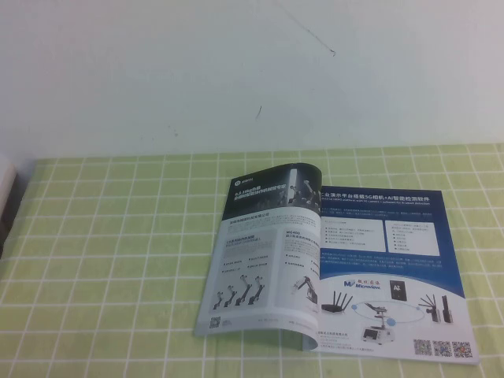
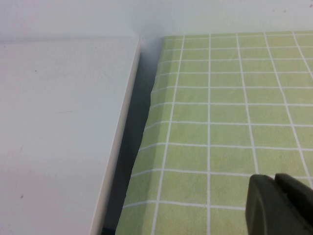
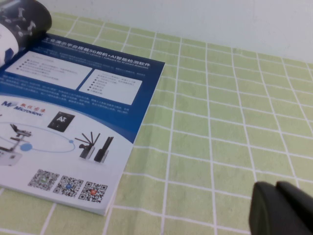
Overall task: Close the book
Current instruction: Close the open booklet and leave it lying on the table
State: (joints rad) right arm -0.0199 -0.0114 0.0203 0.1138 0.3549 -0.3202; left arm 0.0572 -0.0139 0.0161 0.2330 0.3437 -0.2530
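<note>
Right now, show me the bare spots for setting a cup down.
Widest: the cloth left of the book. Also the strip between book and wall; tighter right of the book, near the right pincer. The left pincer hangs by the cloth's left edge.

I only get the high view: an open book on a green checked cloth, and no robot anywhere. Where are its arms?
Observer: The right gripper hangs over the cloth, off the outer edge of the book's right page and not touching it.
Operator: Is it holding something?
Observer: No, its fingers are closed together on nothing.
Operator: And the other arm?
Observer: The left gripper, also shut, hangs over the cloth near its left edge, where a white board lies alongside.
</note>
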